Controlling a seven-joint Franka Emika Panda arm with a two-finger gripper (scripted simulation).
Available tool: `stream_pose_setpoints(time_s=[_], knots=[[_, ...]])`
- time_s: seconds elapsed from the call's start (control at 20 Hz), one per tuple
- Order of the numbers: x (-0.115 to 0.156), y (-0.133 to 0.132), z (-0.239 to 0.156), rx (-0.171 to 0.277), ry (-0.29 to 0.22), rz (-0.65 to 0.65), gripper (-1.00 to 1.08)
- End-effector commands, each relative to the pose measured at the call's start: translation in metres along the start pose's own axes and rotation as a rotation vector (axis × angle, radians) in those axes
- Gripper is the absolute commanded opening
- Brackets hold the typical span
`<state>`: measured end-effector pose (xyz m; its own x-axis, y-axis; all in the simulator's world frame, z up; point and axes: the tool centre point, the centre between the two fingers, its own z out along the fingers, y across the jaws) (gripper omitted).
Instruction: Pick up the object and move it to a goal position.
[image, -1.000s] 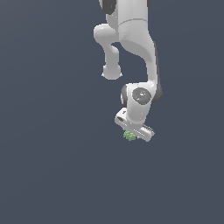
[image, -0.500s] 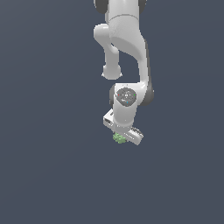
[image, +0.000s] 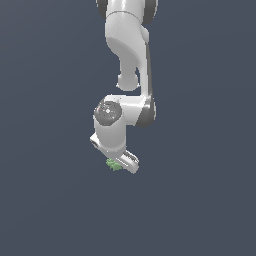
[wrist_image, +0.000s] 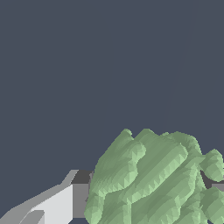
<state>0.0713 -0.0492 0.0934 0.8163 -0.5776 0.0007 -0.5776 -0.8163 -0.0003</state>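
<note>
The object is a small light-green bumpy blob (image: 114, 164). It sits at the underside of my white gripper (image: 118, 165) in the exterior view, held off the dark floor. In the wrist view the blob (wrist_image: 153, 179) fills much of the picture, pressed between my two fingers; one finger (wrist_image: 61, 203) shows on one side and a bit of the other finger (wrist_image: 215, 183) on the opposite side. My gripper is shut on the object. No goal marker shows in either view.
My white arm (image: 127, 60) reaches down from the top of the exterior view. The ground (image: 200, 200) is a plain dark blue-grey surface with no other objects in sight.
My arm has swung toward the exterior view's left and turned at the wrist, carrying the green object with it. The object stays in the gripper.
</note>
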Motion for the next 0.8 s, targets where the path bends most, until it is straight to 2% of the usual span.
stream_pose_setpoints(time_s=[0.0,0.35,0.75], knots=[[0.02,0.011,-0.007,0.0,-0.001,-0.001,-1.0],[0.054,0.029,-0.019,0.0,-0.001,-0.001,-1.0],[0.067,0.036,-0.023,0.0,-0.001,-0.001,-1.0]])
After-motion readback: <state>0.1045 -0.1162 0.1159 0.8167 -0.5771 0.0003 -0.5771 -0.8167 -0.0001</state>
